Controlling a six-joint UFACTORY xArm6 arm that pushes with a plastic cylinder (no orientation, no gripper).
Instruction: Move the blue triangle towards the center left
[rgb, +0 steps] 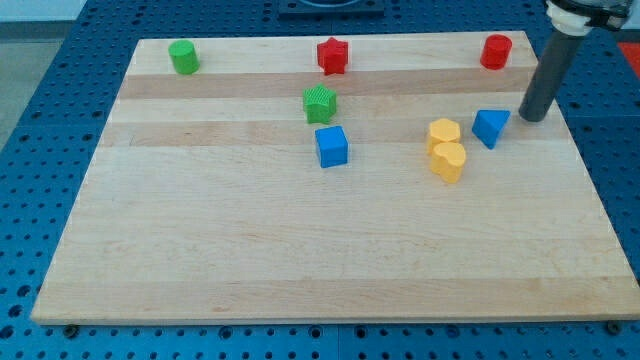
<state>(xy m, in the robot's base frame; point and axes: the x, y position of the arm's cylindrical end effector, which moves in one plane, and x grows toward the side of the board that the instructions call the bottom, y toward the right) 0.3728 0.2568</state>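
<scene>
Blue triangle (490, 127) just left of my tip (531, 117); tool a bare rod, gripping nothing

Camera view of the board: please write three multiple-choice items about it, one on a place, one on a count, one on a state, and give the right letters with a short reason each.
1. Where is my tip relative to the blue triangle?
A. at its right in the view
B. at its left in the view
C. far below it

2. How many yellow blocks are on the board?
A. one
B. two
C. three

3. How do the yellow blocks lie?
A. far apart
B. stacked
C. side by side, touching

Answers:
1 A: my tip stands just to the view's right of the blue triangle.
2 B: only the upper yellow block and the lower yellow block show.
3 C: no gap shows between them.
</scene>
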